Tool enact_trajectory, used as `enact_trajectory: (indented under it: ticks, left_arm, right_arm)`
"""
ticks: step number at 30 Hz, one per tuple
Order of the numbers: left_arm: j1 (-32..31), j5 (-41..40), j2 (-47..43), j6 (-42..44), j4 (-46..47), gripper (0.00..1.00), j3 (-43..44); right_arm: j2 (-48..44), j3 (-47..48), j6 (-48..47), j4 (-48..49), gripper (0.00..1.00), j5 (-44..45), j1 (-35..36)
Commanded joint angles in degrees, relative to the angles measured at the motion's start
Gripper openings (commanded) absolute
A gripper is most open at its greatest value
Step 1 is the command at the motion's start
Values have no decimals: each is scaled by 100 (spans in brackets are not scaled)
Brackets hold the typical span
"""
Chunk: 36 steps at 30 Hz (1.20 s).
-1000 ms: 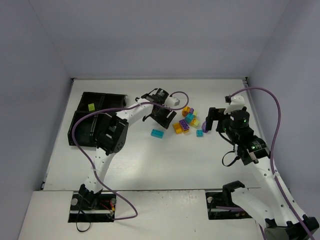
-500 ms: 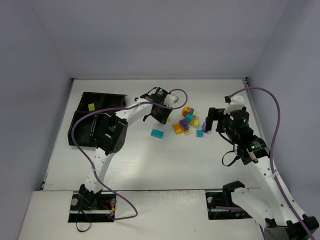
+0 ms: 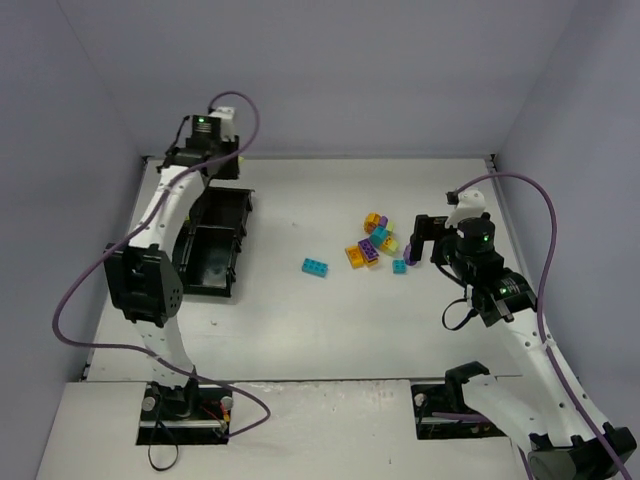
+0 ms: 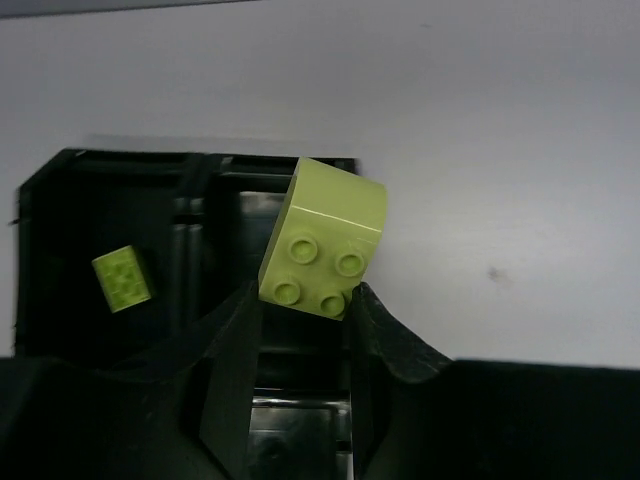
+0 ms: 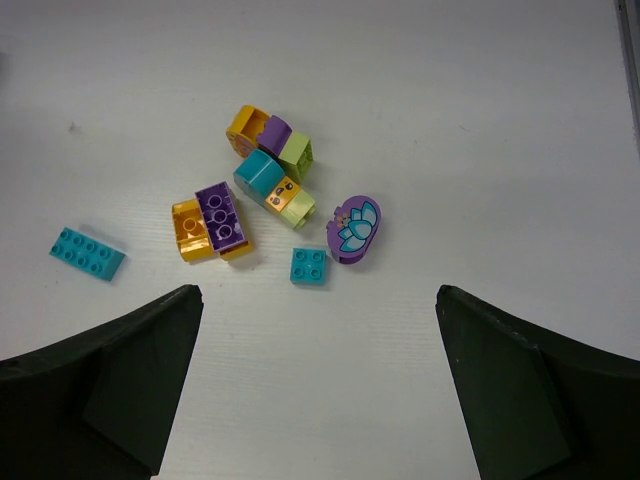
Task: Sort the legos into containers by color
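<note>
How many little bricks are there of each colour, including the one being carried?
Yellow-green bricks: 4
Cyan bricks: 3
Purple bricks: 3
Orange bricks: 3, though the pile hides some edges
Total: 13

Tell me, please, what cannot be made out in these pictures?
Top view: the left arm covers the tray's left half and the green brick in the left hand.
Left wrist view: the left hand cuts off the tray's near compartments.
Top view: the right hand partly hides the oval purple piece.
</note>
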Motion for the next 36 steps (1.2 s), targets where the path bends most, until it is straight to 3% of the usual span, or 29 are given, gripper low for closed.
enact_trajectory:
  ticks: [1, 12, 22, 27, 36]
  left_arm:
    - [540, -359, -48, -400, -148, 3, -46]
    - [1868, -632, 892, -585, -525, 4, 735]
    - [1966, -518, 2027, -488, -781, 22, 1984]
    - [1966, -465, 2018, -497, -745, 35, 1949]
    - [1966, -412, 1728, -550, -613, 42, 1676]
  right_arm:
    - [60, 188, -56, 240, 100, 50, 37]
    - [34, 92, -4, 275, 100, 94, 37]
    - [33, 109, 31, 266, 100, 155, 37]
    - [68, 135, 23, 266, 100, 147, 37]
    - [244, 232, 23, 275, 100, 50, 28]
